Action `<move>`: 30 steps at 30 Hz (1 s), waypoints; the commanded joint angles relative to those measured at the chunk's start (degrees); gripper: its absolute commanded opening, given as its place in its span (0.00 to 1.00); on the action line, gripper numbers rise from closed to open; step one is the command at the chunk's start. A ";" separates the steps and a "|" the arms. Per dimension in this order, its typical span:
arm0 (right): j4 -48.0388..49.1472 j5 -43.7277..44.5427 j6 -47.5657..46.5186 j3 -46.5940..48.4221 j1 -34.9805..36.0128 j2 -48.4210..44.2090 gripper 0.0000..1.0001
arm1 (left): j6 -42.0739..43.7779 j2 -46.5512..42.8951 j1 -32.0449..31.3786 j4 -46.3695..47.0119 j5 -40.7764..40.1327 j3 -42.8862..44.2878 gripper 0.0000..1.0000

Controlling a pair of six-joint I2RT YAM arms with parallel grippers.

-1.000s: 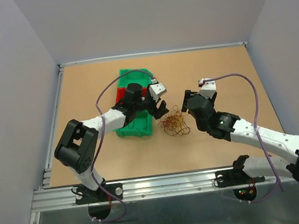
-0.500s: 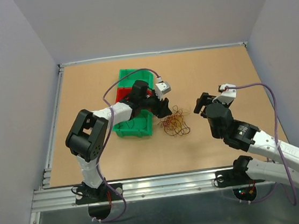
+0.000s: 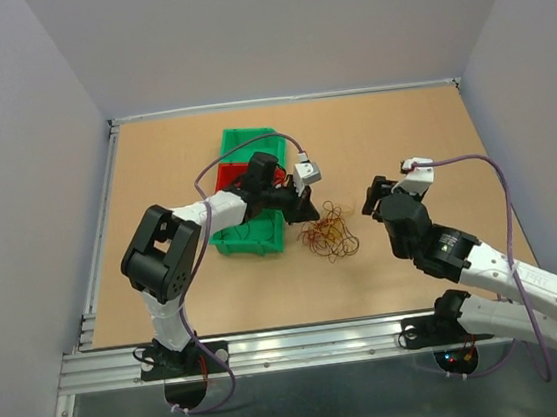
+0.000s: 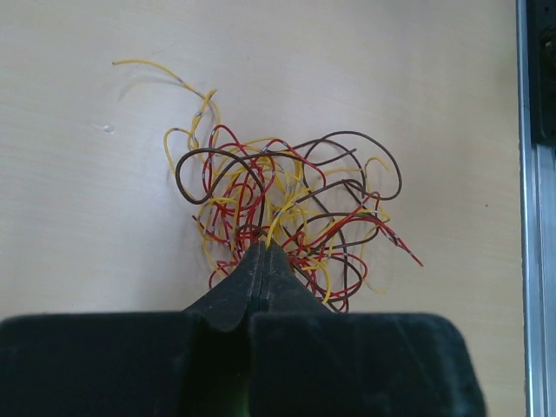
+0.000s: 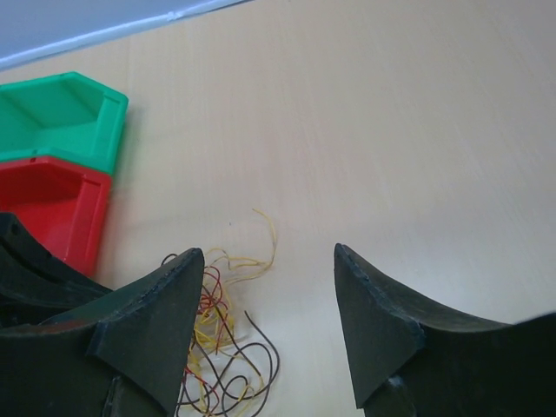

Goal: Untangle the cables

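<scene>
The cables (image 3: 329, 233) are a loose tangle of hair-thin red, yellow and dark brown wires lying on the tan table right of the bins. The left wrist view shows the cables (image 4: 287, 195) spreading out from my left gripper (image 4: 263, 249). Its jaws are pressed together at the tangle's near edge, and a yellow strand runs out from the tips. From above, the left gripper (image 3: 309, 209) sits at the tangle's upper left. My right gripper (image 3: 374, 196) hovers open to the right, apart from the wires. Its view has the cables (image 5: 221, 347) beside the left finger and my right gripper (image 5: 269, 256) empty.
A green bin (image 3: 260, 239) and a red bin (image 3: 223, 178) stand stacked left of the tangle, under my left arm; they are the green bin (image 5: 61, 122) and red bin (image 5: 52, 204) in the right wrist view. The table's raised metal edge (image 4: 540, 261) runs close by.
My left gripper has come down to the tangle's edge and shut there. My right arm pulled back to the right, away from the wires, and its jaws narrowed slightly.
</scene>
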 commanded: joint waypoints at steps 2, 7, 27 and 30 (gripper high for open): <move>7.72 -7.74 -6.36 -1.48 -0.08 2.83 0.67 | 2.54 -8.62 -0.31 4.47 1.31 -3.47 0.00; 14.49 -22.51 -11.92 -2.01 -0.17 5.65 0.66 | 3.06 -11.71 -0.31 5.97 0.17 -5.23 0.00; 46.03 -48.37 -33.53 -15.10 -0.26 8.54 0.75 | -3.87 -23.31 -3.74 1.85 -1.77 1.09 0.00; 47.46 -48.29 -34.07 -13.97 -0.17 11.96 0.73 | -5.28 -23.75 -3.82 1.05 -2.03 3.72 0.00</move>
